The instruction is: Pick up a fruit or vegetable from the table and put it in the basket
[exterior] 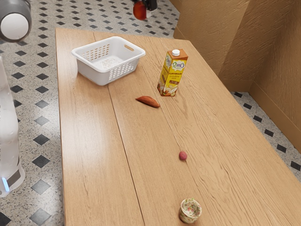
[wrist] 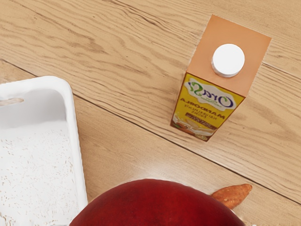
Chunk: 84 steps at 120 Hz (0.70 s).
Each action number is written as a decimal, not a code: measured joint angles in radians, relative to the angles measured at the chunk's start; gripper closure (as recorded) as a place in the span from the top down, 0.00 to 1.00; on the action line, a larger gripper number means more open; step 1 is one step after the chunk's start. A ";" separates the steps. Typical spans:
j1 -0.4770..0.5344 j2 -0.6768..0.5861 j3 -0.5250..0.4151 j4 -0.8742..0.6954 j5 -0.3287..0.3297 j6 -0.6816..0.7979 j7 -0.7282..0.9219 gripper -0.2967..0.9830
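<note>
Fruit, round and deep red, is what your gripper has hold of: you have it clasped up in the air, spread no wider than the fruit needs, though the exact gap is hard to read. That makes the step in hand the carry, with the pick-up done and the drop still ahead of you. Nearest below and to one side of the gripper is the white basket, standing upright on the table, its open top facing up; the fruit is not in it. Just past the fruit's edge, also low beneath the gripper, lies a sweet potato, and beyond that stands the drink carton, upright with its white cap on. Well apart from the gripper sit a small pinkish fruit and, farthest out, a patterned cup. Your next move, I judge, calls for a level sideways shift towards the basket, away from the carton, until the fruit is over the basket's middle. Then lower it inside the walls before you let go. Watch the rim: a bulky round thing could catch there, and released from high up it might bounce or roll.
</note>
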State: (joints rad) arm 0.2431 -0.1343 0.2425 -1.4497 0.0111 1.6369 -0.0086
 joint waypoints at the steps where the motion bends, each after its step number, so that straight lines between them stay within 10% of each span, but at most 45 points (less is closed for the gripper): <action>1: 0.003 0.000 0.000 -0.001 0.000 -0.001 0.000 0.57; 84: 0.063 -0.032 0.072 -0.068 0.033 -0.080 0.007 0.57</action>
State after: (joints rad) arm 0.3061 -0.1668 0.3147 -1.5172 0.0442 1.5573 -0.0020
